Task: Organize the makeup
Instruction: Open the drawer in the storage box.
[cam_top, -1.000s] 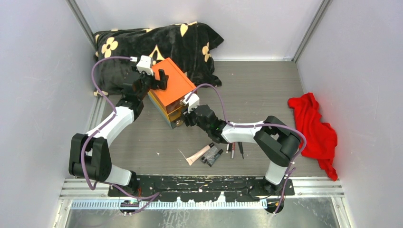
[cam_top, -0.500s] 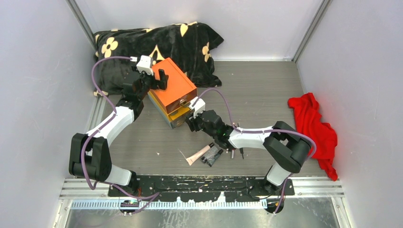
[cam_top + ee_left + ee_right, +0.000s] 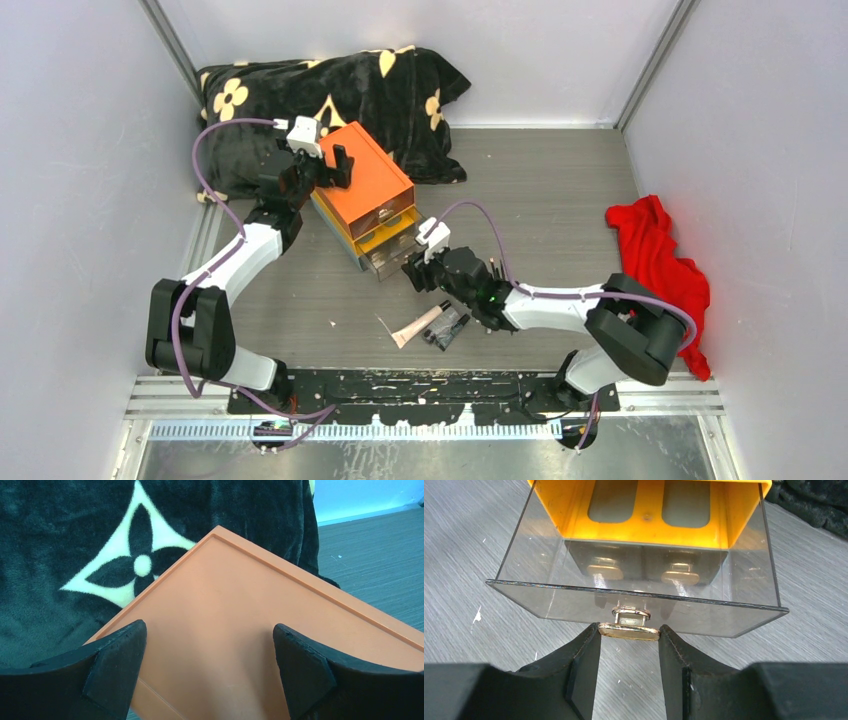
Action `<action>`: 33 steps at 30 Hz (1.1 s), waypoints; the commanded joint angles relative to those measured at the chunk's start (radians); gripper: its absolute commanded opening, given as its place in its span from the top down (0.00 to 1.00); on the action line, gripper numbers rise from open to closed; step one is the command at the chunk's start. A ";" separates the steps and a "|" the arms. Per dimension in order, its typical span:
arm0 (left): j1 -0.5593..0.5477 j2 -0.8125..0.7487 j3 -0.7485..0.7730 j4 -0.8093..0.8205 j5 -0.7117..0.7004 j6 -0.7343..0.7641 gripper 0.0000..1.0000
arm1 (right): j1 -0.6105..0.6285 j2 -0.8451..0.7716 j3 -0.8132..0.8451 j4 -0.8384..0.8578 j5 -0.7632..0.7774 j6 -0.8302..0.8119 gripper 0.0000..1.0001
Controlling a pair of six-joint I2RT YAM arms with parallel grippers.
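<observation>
Your right claw [image 3: 629, 644] pinches the gold knob [image 3: 629, 631] of the drawer [image 3: 549, 597]. Your left claw [image 3: 210, 652] spreads wide over the orange box [image 3: 240, 625]. The pink tube [image 3: 420, 323] lies flat nearby.

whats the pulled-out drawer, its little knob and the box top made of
Drawer: clear, glossy rigid plastic, probably acrylic; the table grain shows through its walls. Knob: gold-toned polished metal by its shine, possibly plated plastic. Box top: matte orange, smooth with a raised rim; likely moulded plastic.
</observation>
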 commanded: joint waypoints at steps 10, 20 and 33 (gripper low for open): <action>0.022 0.075 -0.076 -0.356 -0.044 -0.060 0.03 | -0.002 -0.205 -0.101 -0.106 0.094 0.022 0.75; 0.022 0.082 -0.075 -0.358 -0.046 -0.058 0.03 | -0.002 -0.209 -0.097 -0.142 0.097 0.009 0.44; 0.021 0.093 -0.073 -0.356 -0.041 -0.057 0.03 | -0.001 -0.230 -0.021 -0.241 0.141 -0.028 0.18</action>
